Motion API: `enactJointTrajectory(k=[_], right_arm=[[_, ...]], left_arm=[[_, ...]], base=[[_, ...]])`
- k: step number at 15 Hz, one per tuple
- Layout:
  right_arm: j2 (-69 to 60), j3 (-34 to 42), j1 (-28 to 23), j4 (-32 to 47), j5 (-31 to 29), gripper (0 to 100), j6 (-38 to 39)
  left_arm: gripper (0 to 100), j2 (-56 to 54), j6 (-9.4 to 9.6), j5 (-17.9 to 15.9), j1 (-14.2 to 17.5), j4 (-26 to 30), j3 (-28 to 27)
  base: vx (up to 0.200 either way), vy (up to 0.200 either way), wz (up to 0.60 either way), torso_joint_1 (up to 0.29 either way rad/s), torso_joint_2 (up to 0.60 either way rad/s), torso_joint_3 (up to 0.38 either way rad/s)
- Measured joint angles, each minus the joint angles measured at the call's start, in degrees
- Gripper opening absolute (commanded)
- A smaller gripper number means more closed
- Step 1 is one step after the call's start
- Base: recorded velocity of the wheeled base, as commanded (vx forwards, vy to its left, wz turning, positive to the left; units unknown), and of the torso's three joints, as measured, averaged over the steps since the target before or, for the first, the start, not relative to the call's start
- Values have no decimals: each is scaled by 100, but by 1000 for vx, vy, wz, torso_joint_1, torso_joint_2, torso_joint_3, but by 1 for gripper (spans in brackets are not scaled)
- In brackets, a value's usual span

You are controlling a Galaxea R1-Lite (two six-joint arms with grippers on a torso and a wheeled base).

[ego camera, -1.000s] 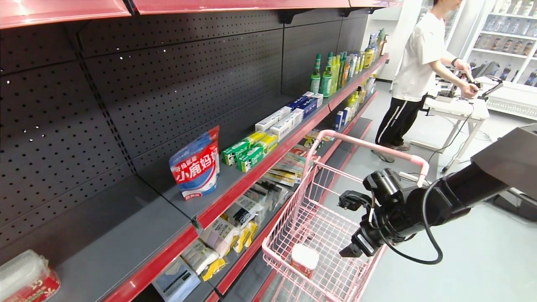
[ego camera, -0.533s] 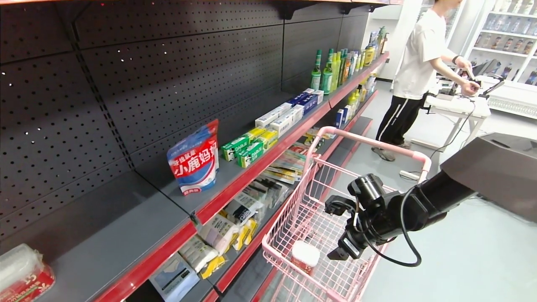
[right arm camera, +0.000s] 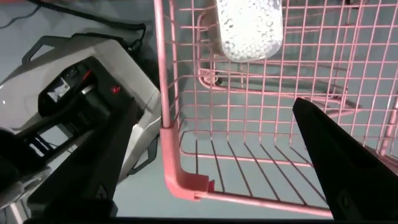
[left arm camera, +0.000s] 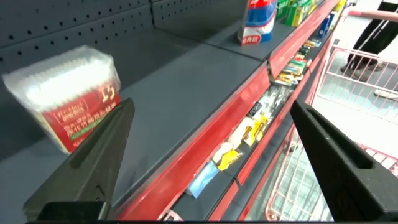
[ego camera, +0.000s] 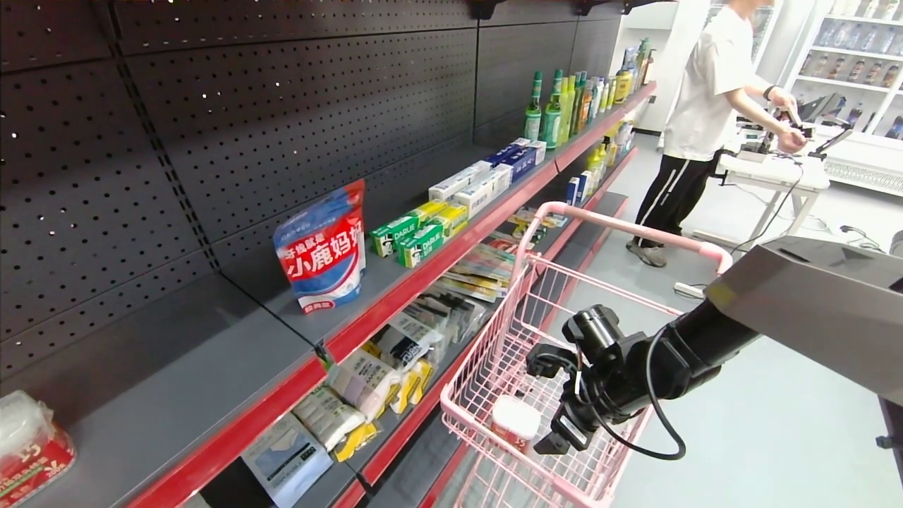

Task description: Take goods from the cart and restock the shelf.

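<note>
The pink wire cart (ego camera: 487, 367) stands beside the shelf (ego camera: 211, 360). In it sits a red jar with a white lid (ego camera: 515, 423), seen as a clear tub of white beads (right arm camera: 249, 28) from the right wrist. My right gripper (ego camera: 554, 441) hangs open inside the cart just right of the jar; its own view shows the right gripper (right arm camera: 216, 102) with nothing between its fingers. My left gripper (left arm camera: 211, 106) is open over the shelf board (left arm camera: 186, 81), close to a pack of cotton swabs (left arm camera: 68, 99) that rests on the board, also at the far left as the pack (ego camera: 28, 444).
A blue and red pouch (ego camera: 321, 247) stands on the shelf, with green boxes (ego camera: 420, 236), white boxes and bottles (ego camera: 557, 113) farther along. Small packets (ego camera: 367, 381) fill the lower shelf. A person stands at a white table (ego camera: 769, 176) behind the cart. Open floor lies to the right.
The head camera has tilted down, shifting the whole picture up. My right gripper has moved down and left inside the cart, closer to the jar.
</note>
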Motion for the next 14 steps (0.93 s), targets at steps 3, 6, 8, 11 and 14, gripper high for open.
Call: enactJointTrajectory(k=[3,6,8,11,14], right_arm=[[144,-282,-44,-4,7,100,-4],[307,-627,-118,0,10,100,-187],[422,-778,-155,0,21,100,-239],[538,-935,-157,5,133,100,-250],[690,-1191,-155,-1,224,100,-257]], left_arm=[[100,0,0,-5,1,0,0],[100,0,0,-5,1,-5,0],[100,0,0,0,1,-5,0],[100,0,0,-2,4,5,0],[100,0,0,-5,1,-6,0]], base=[[0,0,0,-69,173,97],[0,0,0,-24,33,28],[0,0,0,-137,317,163],[0,0,0,-116,286,157],[0,0,0,-7,17,14]])
